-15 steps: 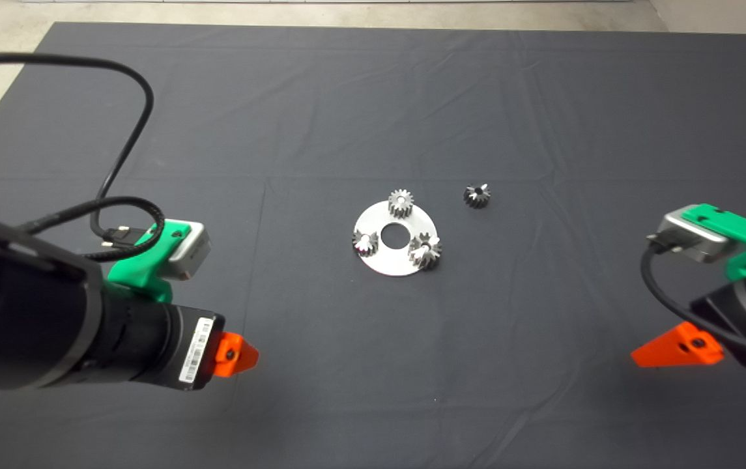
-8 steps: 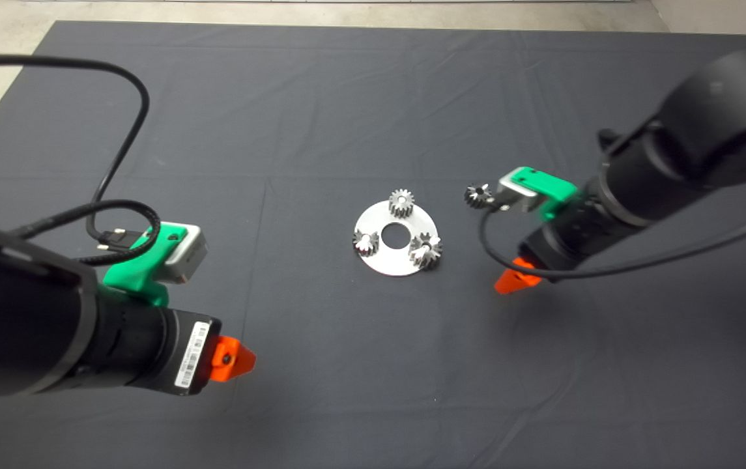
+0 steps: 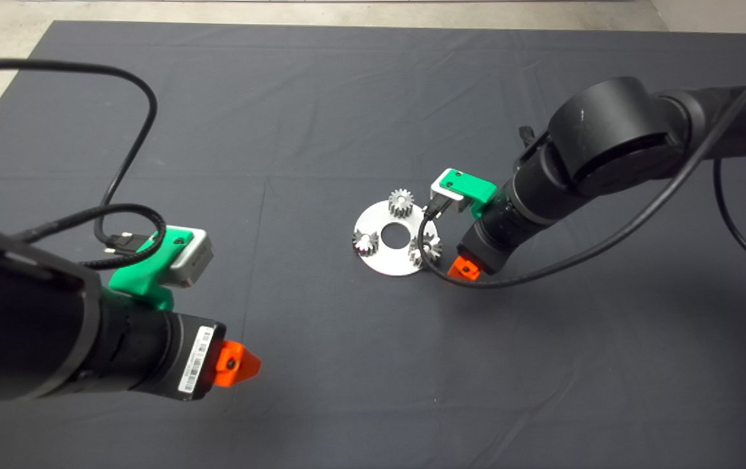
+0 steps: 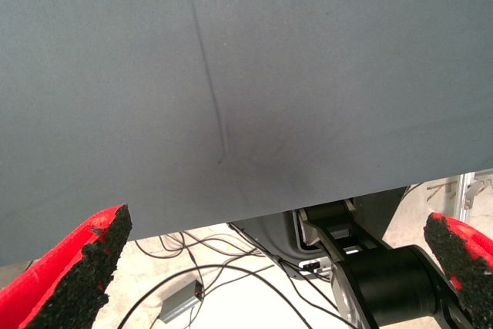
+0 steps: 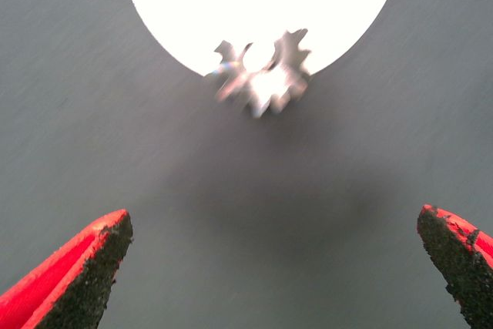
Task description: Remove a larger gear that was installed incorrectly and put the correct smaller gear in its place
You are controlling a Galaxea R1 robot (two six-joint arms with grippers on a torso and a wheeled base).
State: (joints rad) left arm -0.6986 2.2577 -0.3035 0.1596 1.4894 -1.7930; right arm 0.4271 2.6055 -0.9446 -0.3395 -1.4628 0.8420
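Change: since the earlier frames we see the right arm swing in from the mat's edge to the disc, hiding the loose gear once beyond it.
Mat point(image 3: 320, 104): we see dark creased cloth over the table, pale floor past its far edge.
Left gripper point(image 4: 277, 267): parked low on the left, fingers wide apart, cables and floor beyond the mat edge.
Right gripper point(image 5: 269, 267): we find it just beside the disc, fingers spread wide, empty.
Disc point(image 3: 386, 257): shiny metal ring carrying three gears.
Larger gear point(image 3: 426, 248): we place it on the disc's rim, nearest the right gripper, untouched.
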